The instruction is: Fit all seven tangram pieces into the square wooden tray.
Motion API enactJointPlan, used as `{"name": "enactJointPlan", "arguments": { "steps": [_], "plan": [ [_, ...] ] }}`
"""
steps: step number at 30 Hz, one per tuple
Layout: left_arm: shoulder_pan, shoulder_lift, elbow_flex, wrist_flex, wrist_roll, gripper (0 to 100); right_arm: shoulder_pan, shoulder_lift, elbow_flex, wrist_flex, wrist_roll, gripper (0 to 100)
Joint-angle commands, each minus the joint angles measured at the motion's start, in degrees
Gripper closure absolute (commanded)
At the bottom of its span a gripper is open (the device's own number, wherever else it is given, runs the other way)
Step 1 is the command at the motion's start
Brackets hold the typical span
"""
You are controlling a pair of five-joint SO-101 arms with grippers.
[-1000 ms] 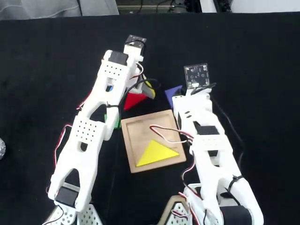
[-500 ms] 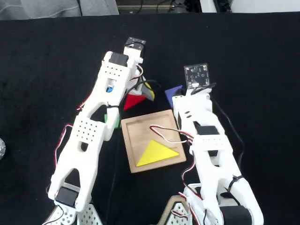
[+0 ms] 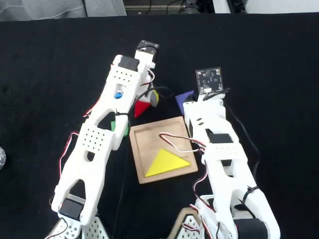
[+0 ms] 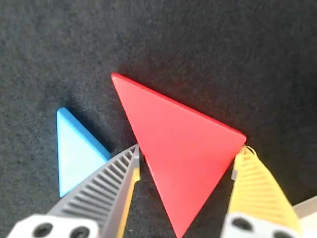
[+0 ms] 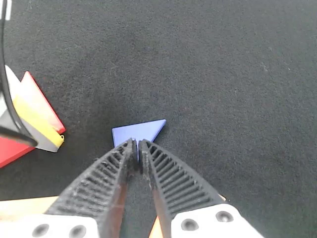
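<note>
nearest the arm bases, the square wooden tray (image 3: 142,130) lies on the black desk (image 3: 50,74) between the two arms. a flat yellow triangle (image 3: 167,163) rests inside it, and the rest of its floor is bare. just beside the tray's corner a green piece (image 3: 121,127) peeks out from under the left arm, too covered to tell its shape.

farther out, the flat red triangle (image 4: 173,134) lies just past the tray's far edge. the left pincer (image 4: 189,148) straddles it, part open to the triangle's width. the grey finger sits against one long edge and the yellow finger against the opposite corner, so it looks clamped. whether the piece is off the desk cannot be made out.

the right pincer (image 5: 137,144) is closed with nothing in it, its tips over a blue-violet piece (image 5: 141,132). the arm cuts off the near part of that piece. a small light-blue triangle (image 4: 74,148) lies just beside the red one, half behind the grey finger.

the pieces look thin, stiff, light and smooth, so they offer little height to pinch. a hold across two edges near the middle should serve best. a grip on a corner, as here, will probably let the red triangle pivot or slip. the arms cover part of the desk, so the seven pieces cannot all be counted.
</note>
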Motion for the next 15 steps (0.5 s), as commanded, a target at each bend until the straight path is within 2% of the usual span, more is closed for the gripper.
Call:
{"name": "enactJointPlan", "arguments": {
  "steps": [1, 3, 7, 9, 15],
  "plan": [
    [2.2, -0.9, -1.7, 0.4, 3.0, 71, 0.4, -2.0, -0.6, -1.3, 0.6, 98.3],
    [2.6, -1.3, -1.7, 0.4, 7.6, 70, 0.4, -2.0, -0.6, -1.3, 0.6, 98.3],
    [3.1, -2.0, -1.6, 1.0, 15.1, 60, 0.4, -2.0, -0.6, -1.3, 0.6, 98.3],
    [2.9, -2.0, -1.6, 0.5, 18.2, 59, 0.4, -2.0, -0.6, -1.3, 0.6, 98.3],
    [2.9, -1.7, -1.6, 0.4, 18.6, 59, 0.4, -2.0, -0.6, -1.3, 0.6, 98.3]
  ]
}}
